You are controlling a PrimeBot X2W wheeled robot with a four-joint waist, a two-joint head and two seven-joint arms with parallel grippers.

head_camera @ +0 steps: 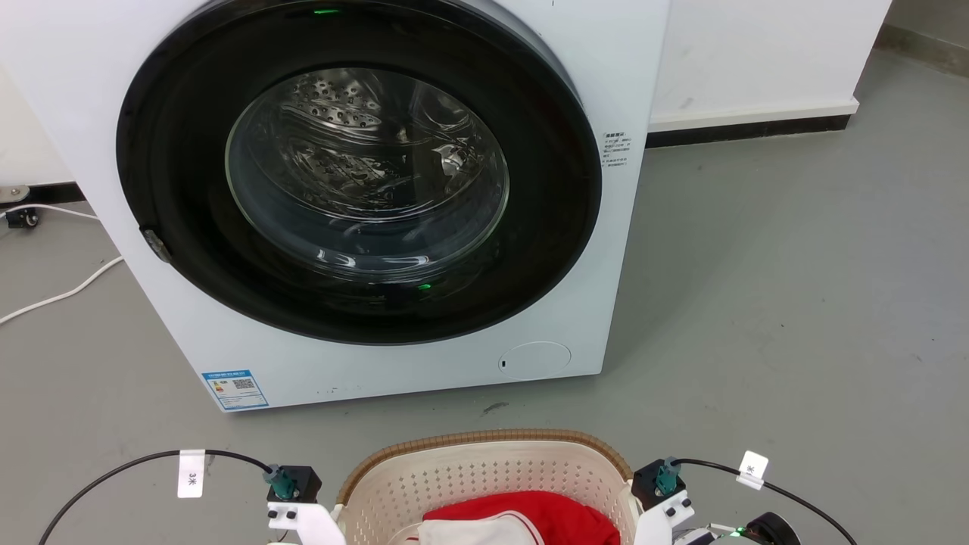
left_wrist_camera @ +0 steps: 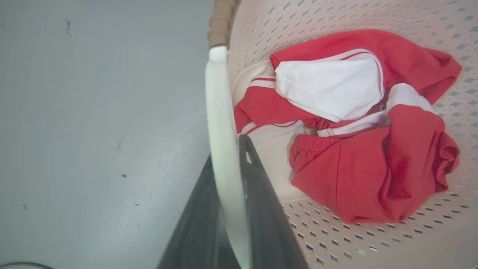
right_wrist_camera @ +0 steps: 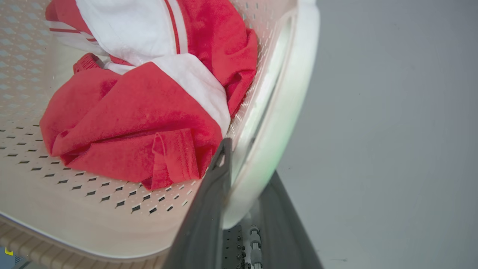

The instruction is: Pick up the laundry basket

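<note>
Clothes (left_wrist_camera: 373,149), red and white, lie crumpled inside the perforated laundry basket (left_wrist_camera: 373,239).

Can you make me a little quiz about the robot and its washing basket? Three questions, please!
1. What lies inside the cream-white perforated plastic laundry basket?
A) crumpled red and white clothes
B) blue towels
C) nothing

2. True or false: the basket sits inside the white front-loading washing machine.

3. Fill in: the left tool and the right tool each have a white side ____ of the basket between their two dark fingers.

Key
1. A
2. False: it is out on the grey floor, in front of the machine.
3. handle
</note>
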